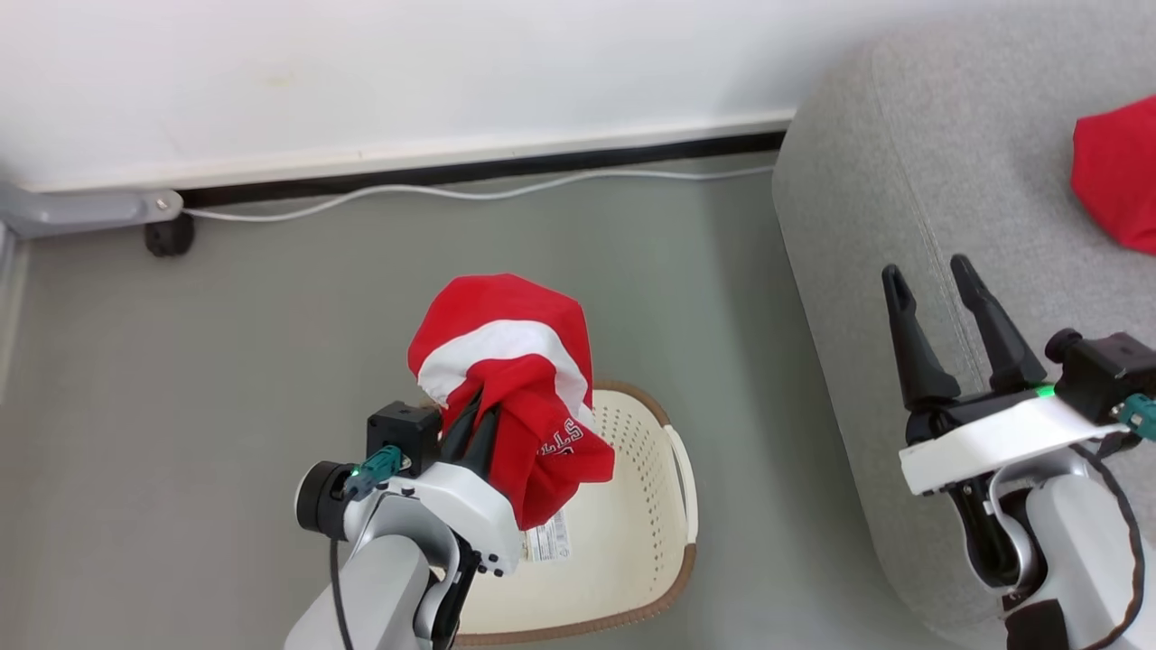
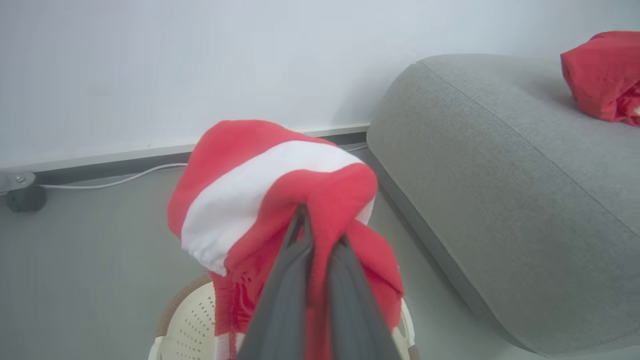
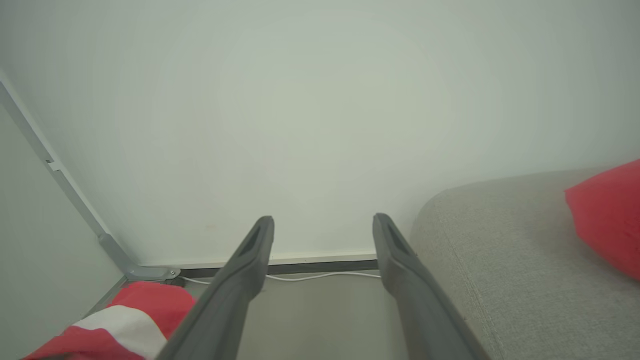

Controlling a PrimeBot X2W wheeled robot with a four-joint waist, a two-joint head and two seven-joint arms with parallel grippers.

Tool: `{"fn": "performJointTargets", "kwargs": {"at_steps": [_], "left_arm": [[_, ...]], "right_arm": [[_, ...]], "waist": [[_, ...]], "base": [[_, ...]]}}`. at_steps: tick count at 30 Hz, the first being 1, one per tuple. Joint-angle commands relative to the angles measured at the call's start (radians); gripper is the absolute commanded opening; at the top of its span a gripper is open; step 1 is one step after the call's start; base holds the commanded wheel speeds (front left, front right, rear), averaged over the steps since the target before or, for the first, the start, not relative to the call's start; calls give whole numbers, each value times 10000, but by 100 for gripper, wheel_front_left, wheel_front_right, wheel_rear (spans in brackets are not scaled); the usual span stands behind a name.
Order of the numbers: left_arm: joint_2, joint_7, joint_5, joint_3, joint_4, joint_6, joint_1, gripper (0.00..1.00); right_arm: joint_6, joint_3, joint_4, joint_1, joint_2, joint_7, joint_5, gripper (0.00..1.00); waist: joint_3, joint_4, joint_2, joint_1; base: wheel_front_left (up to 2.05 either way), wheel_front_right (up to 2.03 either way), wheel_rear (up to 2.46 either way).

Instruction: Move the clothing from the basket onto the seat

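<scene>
The left gripper (image 1: 480, 426) is clenched on a red garment (image 1: 506, 348) with a white stripe. The fabric drapes over its fingertips, with the cream basket (image 1: 632, 542) just beneath the jaws. The right gripper (image 1: 927, 271) hovers spread and empty over the edge of the grey seat (image 1: 903, 171). A second red garment (image 1: 1115, 181) lies on the seat beyond its tips, to their right.

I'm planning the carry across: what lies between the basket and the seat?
Bare grey floor, with nothing on it, lies between the basket and the seat. The head view shows this, and the left wrist view agrees.
</scene>
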Motion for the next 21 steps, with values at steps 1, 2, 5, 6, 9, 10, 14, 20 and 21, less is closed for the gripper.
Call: {"fn": "performJointTargets", "kwargs": {"at_steps": [1,2,5,6,9,10,14,20,21], "left_arm": [[103,-133,124,453,-414,-111,27,0],[100,-133,195,601,-585,-210,114,0],[93,-133,415,931,-1001,-443,292,0],[92,-133,504,1006,-1113,-496,322,0],[89,-133,629,1204,-1523,-708,368,0],[89,-133,587,1249,-1659,-814,392,0],[88,-133,732,1332,-2125,-1044,286,0],[190,-133,1047,1406,-2763,-1163,-225,0],[196,-133,1040,1414,-2863,-1174,-310,0]], "right_arm": [[27,129,-175,144,-1,-59,-115,100],[27,126,-137,203,19,-59,-134,100],[27,101,-32,374,78,-59,-182,100],[27,94,3,433,98,-59,-197,100],[27,96,92,591,154,-59,-240,100],[27,99,114,644,171,-59,-253,100],[27,73,172,822,226,-59,-297,100],[27,63,208,1036,303,-59,-360,100],[27,68,212,1058,314,-59,-373,100]], "waist": [[-270,158,-1,0],[-368,184,-1,0],[-648,257,-1,0],[-741,279,-1,0],[-983,321,-1,0],[-1055,330,-1,0],[-1265,355,-1,0],[-1421,374,-1,0],[-1433,375,-1,0]], "base": [[0,0,0],[0,0,0],[0,0,0],[0,0,0],[0,0,0],[0,0,0],[0,0,0],[0,0,0],[0,0,0]]}}
